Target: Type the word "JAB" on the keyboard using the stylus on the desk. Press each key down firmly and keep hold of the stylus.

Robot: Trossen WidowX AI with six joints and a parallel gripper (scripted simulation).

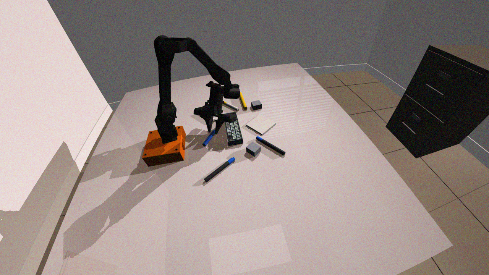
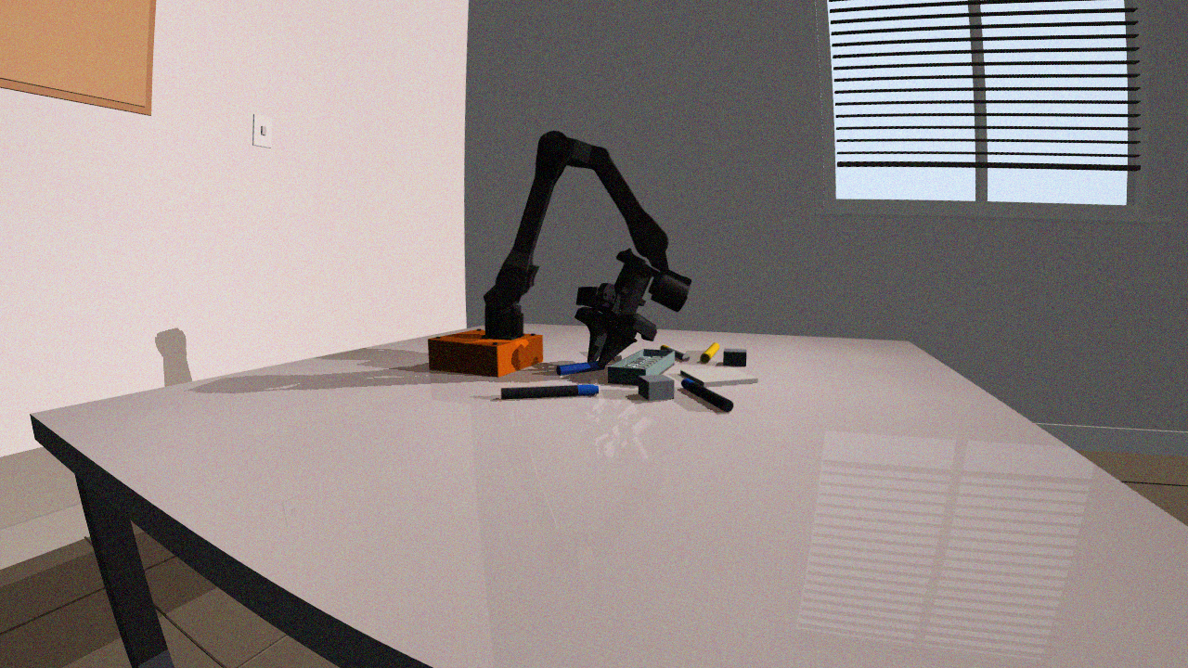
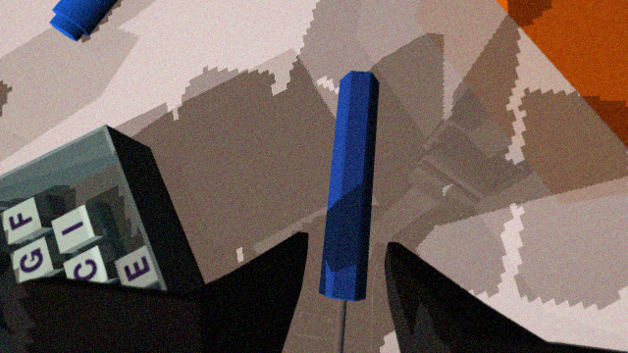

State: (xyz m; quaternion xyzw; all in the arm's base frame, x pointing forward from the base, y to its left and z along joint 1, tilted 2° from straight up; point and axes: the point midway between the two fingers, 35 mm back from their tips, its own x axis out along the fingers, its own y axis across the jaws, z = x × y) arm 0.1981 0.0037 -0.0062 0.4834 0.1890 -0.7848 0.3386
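The blue stylus [image 1: 208, 139] [image 2: 573, 368] [image 3: 354, 162] lies on the desk beside the keyboard, its thin metal tip pointing down-frame in the wrist view. My gripper [image 1: 212, 132] [image 2: 599, 362] [image 3: 346, 247] is open, low over the stylus, with one finger on each side of the handle's tip end. A gap shows on both sides, so the fingers are not closed on it. The keyboard [image 1: 235, 143] [image 2: 623, 378] [image 3: 157, 206] is a dark tray with white lettered keys. The keys F, I, G, C and E show in the wrist view; the left finger hides others.
Black markers with blue caps lie at the near side [image 1: 218, 170] [image 2: 539, 391] and right [image 1: 271, 146] [image 2: 707, 394]. A grey cube [image 1: 253, 149] [image 2: 656, 388] sits near the keyboard. A notepad [image 1: 261, 125], a yellow pen [image 1: 243, 101] and another cube [image 1: 256, 105] lie beyond. The orange base [image 1: 164, 150] stands left.
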